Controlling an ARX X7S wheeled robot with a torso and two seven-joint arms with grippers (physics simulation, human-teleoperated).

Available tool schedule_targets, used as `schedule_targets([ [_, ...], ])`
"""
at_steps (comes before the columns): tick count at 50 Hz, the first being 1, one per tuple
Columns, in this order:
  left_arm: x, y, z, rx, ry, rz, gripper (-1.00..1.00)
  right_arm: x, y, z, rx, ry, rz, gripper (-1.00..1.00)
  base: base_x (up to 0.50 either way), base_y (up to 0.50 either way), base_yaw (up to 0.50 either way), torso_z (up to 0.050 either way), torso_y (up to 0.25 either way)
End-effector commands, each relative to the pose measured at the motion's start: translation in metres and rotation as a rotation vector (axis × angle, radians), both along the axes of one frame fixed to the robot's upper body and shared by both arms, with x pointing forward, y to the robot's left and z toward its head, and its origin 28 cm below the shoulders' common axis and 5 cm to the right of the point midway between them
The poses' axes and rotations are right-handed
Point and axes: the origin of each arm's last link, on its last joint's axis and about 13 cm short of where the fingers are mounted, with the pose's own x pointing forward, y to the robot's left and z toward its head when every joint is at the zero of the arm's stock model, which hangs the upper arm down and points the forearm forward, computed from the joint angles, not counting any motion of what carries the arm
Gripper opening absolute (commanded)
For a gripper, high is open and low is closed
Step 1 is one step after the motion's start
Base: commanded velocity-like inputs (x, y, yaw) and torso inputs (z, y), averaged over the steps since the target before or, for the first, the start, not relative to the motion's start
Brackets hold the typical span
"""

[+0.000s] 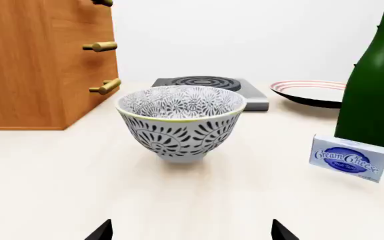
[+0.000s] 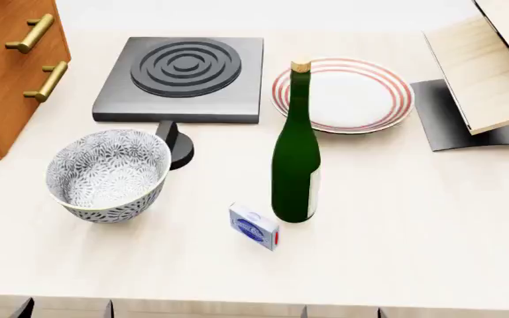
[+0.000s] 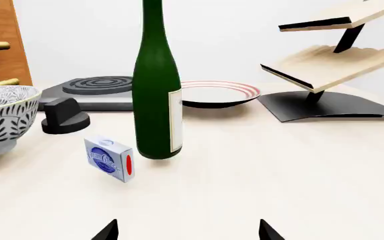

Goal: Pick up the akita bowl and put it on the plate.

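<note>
On the tabletop (image 2: pixel 413 218), the akita bowl (image 2: pixel 107 174) stands ungrasped, well apart from the plate (image 2: pixel 343 94). Left gripper (image 1: pixel 190 231) and right gripper (image 3: pixel 187 230) both spread wide, holding nothing. Whole transfer remains.

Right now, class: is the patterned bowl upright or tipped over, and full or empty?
Upright and empty: the akita bowl stands on its foot on the table, rim level, patterned inside bare.

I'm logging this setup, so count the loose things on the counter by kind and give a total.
Bowls: 1, the akita bowl
Plates: 1, the plate
Bottles: 1, green wine bottle
Boxes: 1, cream cheese box
Burners: 1, dark grey burner
Racks: 1, wooden rack
Total: 6
</note>
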Motion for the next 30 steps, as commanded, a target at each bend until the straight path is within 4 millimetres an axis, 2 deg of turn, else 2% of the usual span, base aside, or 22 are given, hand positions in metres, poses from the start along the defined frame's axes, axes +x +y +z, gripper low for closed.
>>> schedule_targets([
  [1,0.000,0.001,-0.001,0.000,0.000,-0.005,1.00,0.000,0.000,-0.002,0.000,0.000,0.005,1.00,0.00,0.00,0.00,0.000,0.000],
  [2,0.001,0.000,0.000,-0.032,0.025,0.001,1.00,0.001,0.001,-0.002,-0.006,-0.005,-0.013,1.00,0.00,0.00,0.00,0.000,0.000],
  [5,0.003,0.000,-0.006,0.057,-0.070,0.002,1.00,0.002,0.003,-0.004,-0.004,-0.002,-0.006,1.00,0.00,0.00,0.00,0.000,0.000],
  [6,0.001,-0.001,-0.008,0.042,-0.009,-0.023,1.00,0.004,0.003,-0.006,-0.015,0.001,-0.011,1.00,0.00,0.00,0.00,0.000,0.000],
  [10,0.001,-0.002,-0.007,0.085,-0.059,-0.012,1.00,0.005,0.004,-0.005,-0.025,-0.002,-0.028,1.00,0.00,0.00,0.00,0.000,0.000],
  [12,0.003,0.000,-0.004,0.025,-0.029,-0.022,1.00,0.004,0.005,-0.004,-0.034,-0.007,-0.025,1.00,0.00,0.00,0.00,0.000,0.000],
  [17,0.002,0.003,0.003,0.077,-0.082,-0.006,1.00,0.006,0.005,0.001,-0.034,-0.021,-0.031,1.00,0.00,0.00,0.00,0.000,0.000],
  [24,0.003,0.009,0.040,0.115,-0.216,0.069,1.00,0.005,0.003,0.032,-0.045,-0.119,-0.071,1.00,0.00,0.00,0.00,0.000,0.000],
  [25,0.001,0.010,0.054,0.118,-0.270,0.083,1.00,0.003,0.002,0.043,-0.033,-0.151,-0.074,1.00,0.00,0.00,0.00,0.000,0.000],
  [30,-0.012,0.010,0.087,0.099,-0.404,0.128,1.00,-0.007,-0.001,0.071,-0.039,-0.252,-0.119,1.00,0.00,0.00,0.00,0.000,0.000],
])
